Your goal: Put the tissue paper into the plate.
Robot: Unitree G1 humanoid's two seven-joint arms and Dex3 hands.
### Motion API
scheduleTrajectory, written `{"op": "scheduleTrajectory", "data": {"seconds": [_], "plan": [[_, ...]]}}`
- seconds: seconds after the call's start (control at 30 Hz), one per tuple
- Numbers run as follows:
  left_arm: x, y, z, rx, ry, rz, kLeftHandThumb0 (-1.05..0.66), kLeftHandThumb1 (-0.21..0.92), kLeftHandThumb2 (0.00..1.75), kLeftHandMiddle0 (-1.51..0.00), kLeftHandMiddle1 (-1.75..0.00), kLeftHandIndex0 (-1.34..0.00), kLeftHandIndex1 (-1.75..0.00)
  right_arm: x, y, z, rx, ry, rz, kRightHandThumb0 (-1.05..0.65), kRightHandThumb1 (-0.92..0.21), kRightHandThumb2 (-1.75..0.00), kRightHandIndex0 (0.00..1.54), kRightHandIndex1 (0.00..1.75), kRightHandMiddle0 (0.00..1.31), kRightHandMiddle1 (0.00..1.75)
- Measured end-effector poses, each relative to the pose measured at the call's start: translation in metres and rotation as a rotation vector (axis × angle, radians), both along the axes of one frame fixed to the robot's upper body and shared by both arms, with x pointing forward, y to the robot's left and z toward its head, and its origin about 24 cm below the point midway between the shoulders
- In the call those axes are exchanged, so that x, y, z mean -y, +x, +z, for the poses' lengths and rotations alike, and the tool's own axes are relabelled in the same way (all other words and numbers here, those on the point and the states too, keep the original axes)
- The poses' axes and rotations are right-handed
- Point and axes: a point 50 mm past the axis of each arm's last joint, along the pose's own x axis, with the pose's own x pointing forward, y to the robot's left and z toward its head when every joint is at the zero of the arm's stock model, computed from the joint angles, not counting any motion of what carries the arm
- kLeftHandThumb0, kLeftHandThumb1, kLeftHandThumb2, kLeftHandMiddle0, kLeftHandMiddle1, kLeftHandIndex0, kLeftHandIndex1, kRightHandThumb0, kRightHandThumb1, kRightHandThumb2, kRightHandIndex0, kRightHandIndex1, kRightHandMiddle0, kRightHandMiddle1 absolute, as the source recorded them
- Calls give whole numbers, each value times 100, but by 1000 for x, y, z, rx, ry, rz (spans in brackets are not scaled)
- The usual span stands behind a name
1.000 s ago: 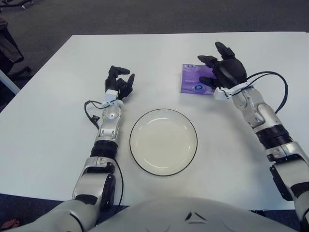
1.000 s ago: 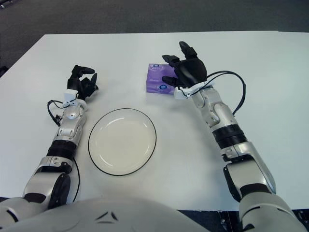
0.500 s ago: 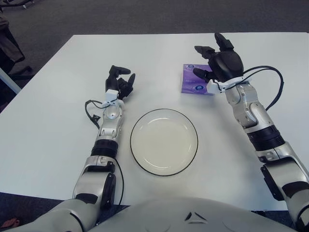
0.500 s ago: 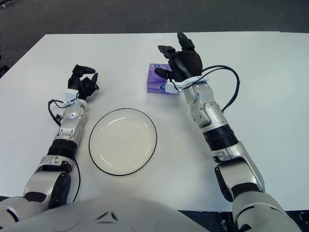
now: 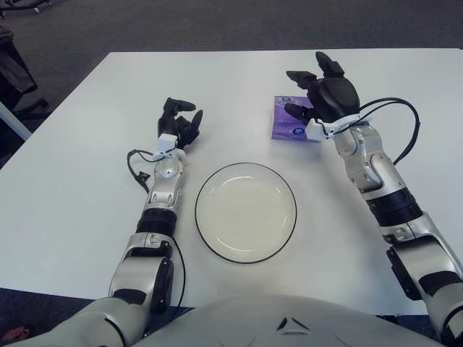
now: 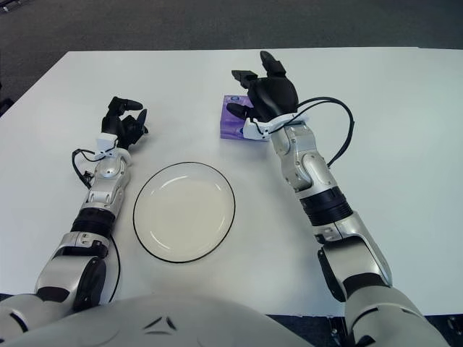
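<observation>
A purple tissue packet point(image 5: 288, 126) lies flat on the white table, behind and to the right of the white, dark-rimmed plate point(image 5: 245, 211), which holds nothing. My right hand point(image 5: 312, 95) hovers over the packet's right part with its fingers spread, covering that end of it; nothing is held. My left hand point(image 5: 181, 120) shows left of the plate, its fingers loosely curled around nothing.
The white table point(image 5: 87, 181) reaches both sides of the view. Its far edge point(image 5: 239, 51) meets dark carpet. A black cable point(image 5: 405, 123) loops off my right forearm.
My right hand has swung left and forward, from the packet's right edge to above the packet, its fingers still spread. The left arm, plate and packet have not moved.
</observation>
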Motion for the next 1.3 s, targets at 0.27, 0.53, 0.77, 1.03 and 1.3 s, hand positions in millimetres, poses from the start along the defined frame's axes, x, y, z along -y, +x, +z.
{"op": "scheduleTrajectory", "data": {"seconds": [0.27,0.53,0.77,1.03,1.3], "plan": [[1,0,0,2,-1,-3,-36,92,30,-75,-175,-44,-151,-1,8,-25,-146,-18,-2,-93,-92,-73,24,0,31,0],[2,0,2,10,-3,-6,-36,91,34,-77,-175,-42,-154,4,11,-41,-238,-19,10,-101,-92,-71,7,0,12,0],[2,0,3,14,-2,-4,-36,87,42,-78,-175,-41,-157,5,16,-41,-290,-20,25,-103,-92,-71,1,0,4,0],[3,-1,6,28,-7,-4,-36,85,47,-81,-175,-41,-158,13,37,-48,-312,-49,-20,-105,-92,-68,0,0,0,0],[4,-2,7,33,-5,-1,-37,84,48,-82,-175,-41,-158,17,49,-58,-269,-62,-46,-105,-92,-67,0,0,0,0]]}}
